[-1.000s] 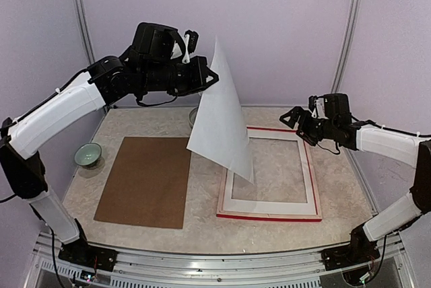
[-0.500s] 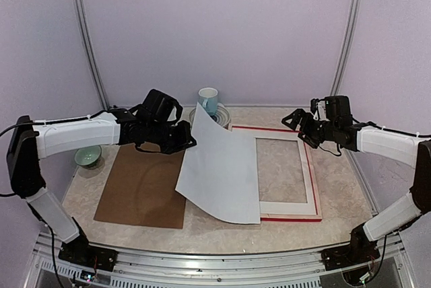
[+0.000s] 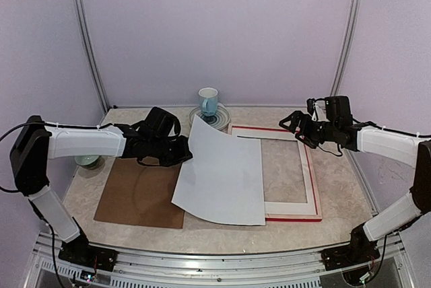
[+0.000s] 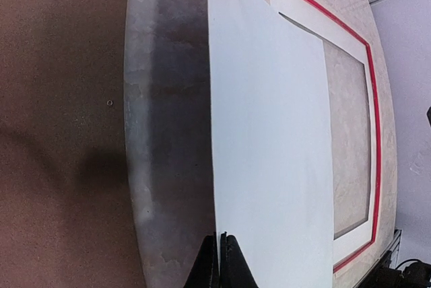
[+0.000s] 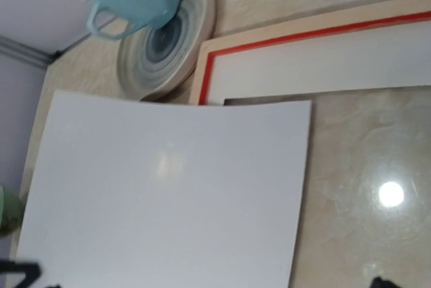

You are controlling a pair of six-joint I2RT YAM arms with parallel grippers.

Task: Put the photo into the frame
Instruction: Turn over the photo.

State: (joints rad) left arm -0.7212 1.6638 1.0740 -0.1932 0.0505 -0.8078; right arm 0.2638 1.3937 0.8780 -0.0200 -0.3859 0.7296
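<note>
Nearest me, the brown backing board (image 3: 141, 184) is lying flat on the tabletop (image 3: 202, 234), off to the left. Just beside it the photo (image 3: 222, 180) is lying white side up, its right part draping over the left side of the frame (image 3: 296, 219) and the white mat board (image 3: 289, 206) inside it. It isn't squared to the opening, and its left edge is lifting where the left claw (image 3: 183, 155) is pinching it tight. So it's partway, I'd say: sliding it right, lining it up and letting go are remaining. Farther back, the right claw (image 3: 294, 125) is hovering wide open above the frame's far right corner, holding nothing.
</note>
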